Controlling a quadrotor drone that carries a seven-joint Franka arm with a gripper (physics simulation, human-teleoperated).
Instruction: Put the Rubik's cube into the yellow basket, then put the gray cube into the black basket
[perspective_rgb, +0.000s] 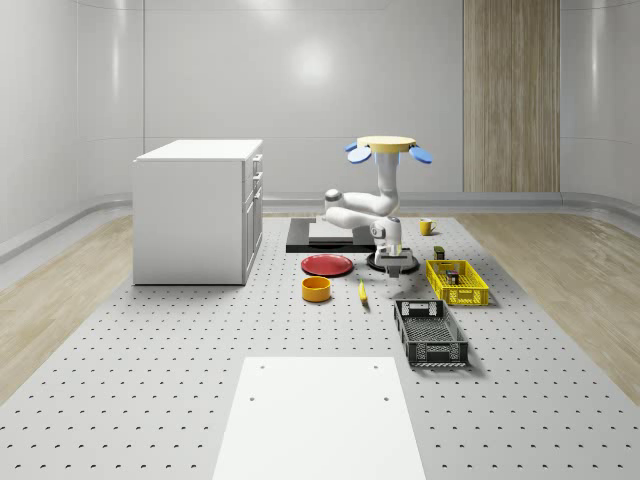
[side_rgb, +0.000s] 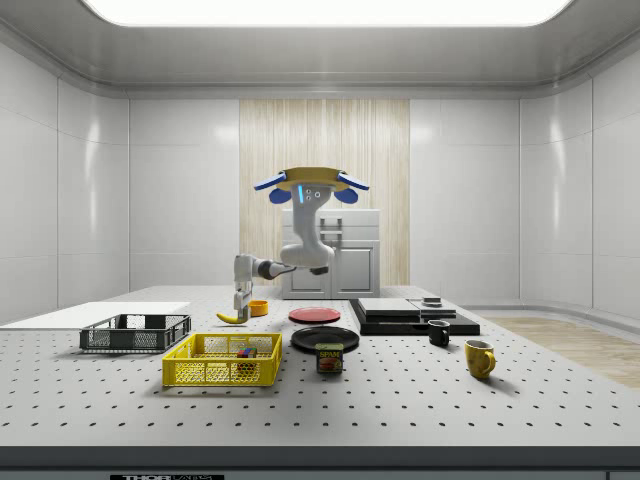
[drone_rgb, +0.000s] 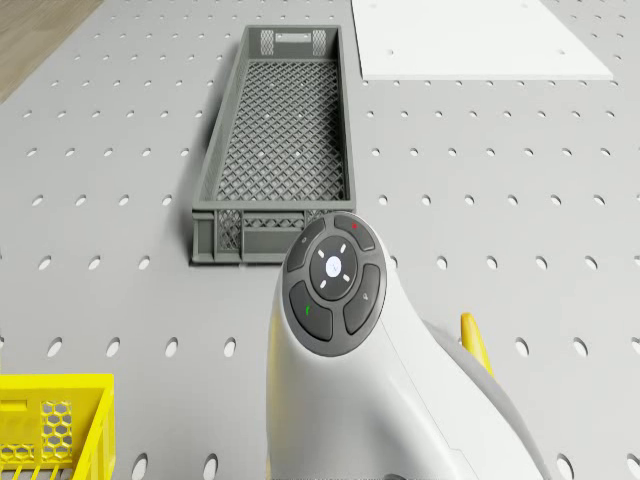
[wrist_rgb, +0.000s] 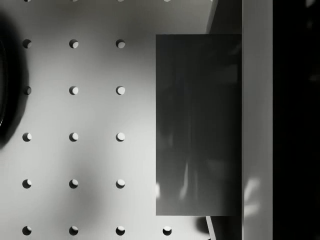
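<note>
**Status.** The Rubik's cube (side_rgb: 245, 352) lies inside the yellow basket (side_rgb: 215, 372), at its right end in the side view. The first half of the task therefore reads as complete.

**Robot position.** The drone (perspective_rgb: 388, 143) hovers above the table (perspective_rgb: 150, 380), on the far side of both baskets. The arm reaches down and toward the near edge. The gripper (perspective_rgb: 393, 252) hangs clear of the surface, left of the yellow basket in the whole-scene view and beyond the black basket (perspective_rgb: 432, 350).

**Claw state.** In the wrist view the gray cube (wrist_rgb: 197, 125) sits close under the camera, with the perforated table well below it. This indicates that the claw is pinched on the gray cube and carries it aloft. The wrist points straight down, which keeps the block square for a vertical release.

**Step in hand.** Judged from this layout, the step is transfer of the gray cube to the black basket. The drone view shows that basket directly ahead with its long axis in line with the arm, so a release anywhere along its length should land inside.

**Caution.**
- The banana (perspective_rgb: 362, 292) lies just left of the route.
- The black plate (side_rgb: 325, 339) lies on the far side of the gripper.
- Carrying the block high clears the basket wall.
</note>
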